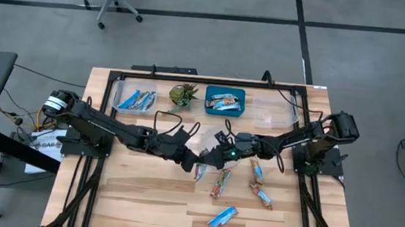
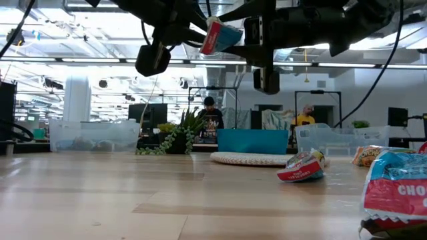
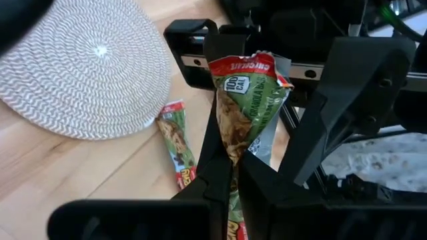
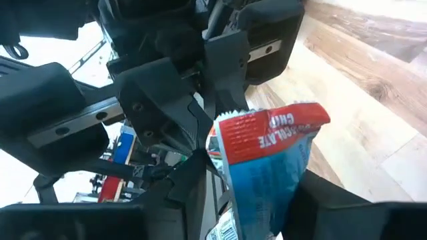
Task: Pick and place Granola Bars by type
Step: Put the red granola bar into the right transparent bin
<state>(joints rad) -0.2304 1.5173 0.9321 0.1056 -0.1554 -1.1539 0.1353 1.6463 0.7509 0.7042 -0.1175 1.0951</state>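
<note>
The left pincer (image 1: 186,158) is clenched on the middle of a shiny wrapped granola bar with a red band across one end (image 3: 250,100). It holds the bar roughly level and well clear of the pale wooden counter (image 1: 136,196). The right pincer (image 1: 217,154) sits just beside the left one, nose to nose, with the bar between the two. This looks like a hand-over in mid-air, probably so that the arm nearer the right bin can carry the bar on. Whether the right pincer has hold of the wrapper cannot be told.

The bar's face towards the left wrist camera looks green and silver. From the right wrist and from counter height it looks blue under the red band. I take it for one bar, since only one hangs there in the low view.

Below and beside the pincers, loose bars lie on the counter. An orange-red one (image 1: 221,183) is just under the right pincer, and two more (image 1: 258,171) (image 1: 260,197) lie to its outer side. A bright blue bar (image 1: 222,218) lies farthest from both.

Beyond the pincers at the far edge stand the sorting bins. A clear tub (image 1: 116,95) beyond the left pincer already holds blue bars. A blue tray (image 1: 207,99) holds a few others, and a clear tub (image 1: 272,111) beyond the right pincer looks unfilled.
</note>
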